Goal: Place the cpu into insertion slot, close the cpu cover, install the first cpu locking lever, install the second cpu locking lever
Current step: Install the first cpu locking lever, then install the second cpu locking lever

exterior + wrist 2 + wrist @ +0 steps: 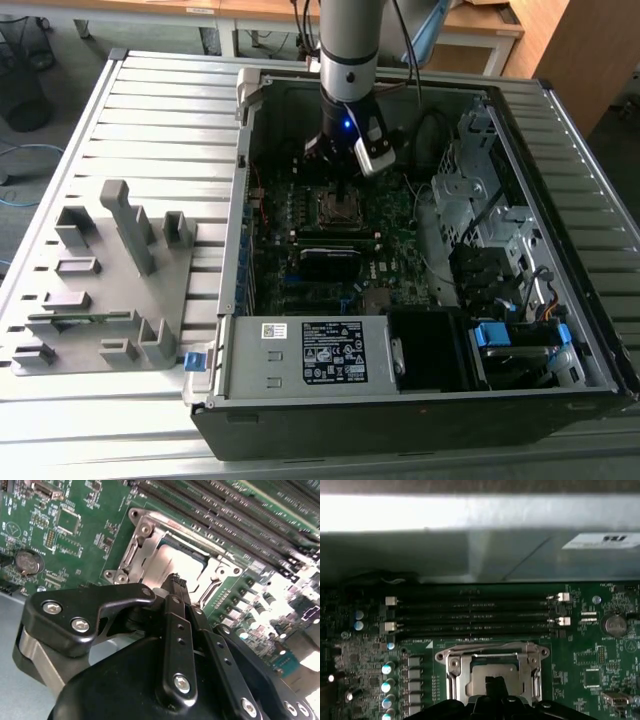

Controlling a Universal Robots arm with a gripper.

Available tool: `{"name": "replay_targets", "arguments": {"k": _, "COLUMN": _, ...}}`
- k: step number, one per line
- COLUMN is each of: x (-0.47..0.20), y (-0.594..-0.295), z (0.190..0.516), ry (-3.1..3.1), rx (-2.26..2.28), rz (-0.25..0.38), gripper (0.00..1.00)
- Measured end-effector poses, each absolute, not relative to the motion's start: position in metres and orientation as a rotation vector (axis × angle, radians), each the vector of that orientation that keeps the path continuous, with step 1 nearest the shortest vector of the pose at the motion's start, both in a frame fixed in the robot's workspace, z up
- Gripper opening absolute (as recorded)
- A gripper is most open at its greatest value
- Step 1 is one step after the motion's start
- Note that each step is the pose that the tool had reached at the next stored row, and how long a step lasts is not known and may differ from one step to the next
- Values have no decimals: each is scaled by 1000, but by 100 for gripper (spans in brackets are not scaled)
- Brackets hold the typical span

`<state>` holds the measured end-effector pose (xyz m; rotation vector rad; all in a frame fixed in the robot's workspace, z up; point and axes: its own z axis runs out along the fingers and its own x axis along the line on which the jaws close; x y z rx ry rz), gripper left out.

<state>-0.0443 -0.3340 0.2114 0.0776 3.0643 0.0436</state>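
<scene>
In the exterior view, your arm reaches down into the open computer case (560,300), and the claw (340,178) hangs just above the insertion slot (340,207) on the motherboard (400,240); a grey fixture tray (95,290) lies well apart from it on the slatted surface (150,100). In the second wrist view, you see the claw (175,582) with its black fingers (172,630) drawn together into one narrow tip, nothing showing between them. That tip sits directly over the cpu (192,572), whose dull silver top lies flat in the insertion slot (150,545), framed by the cpu cover (137,555) lying down around it. Whether the tip actually touches the chip you cannot tell. The long memory slots (225,515) run just beyond the socket, away from the claw. In the first wrist view, the claw (492,687) tip again shows dark against the cpu (490,672), at the middle of the cpu cover (455,667), with the memory slots (470,615) farther off and the case wall (470,555) behind them.
</scene>
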Motion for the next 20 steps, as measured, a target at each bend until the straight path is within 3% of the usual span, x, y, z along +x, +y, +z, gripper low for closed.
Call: {"name": "replay_targets", "arguments": {"k": 20, "x": -44, "y": -342, "z": 218, "ry": 3064, "rx": 78, "rz": 40, "gripper": 11}}
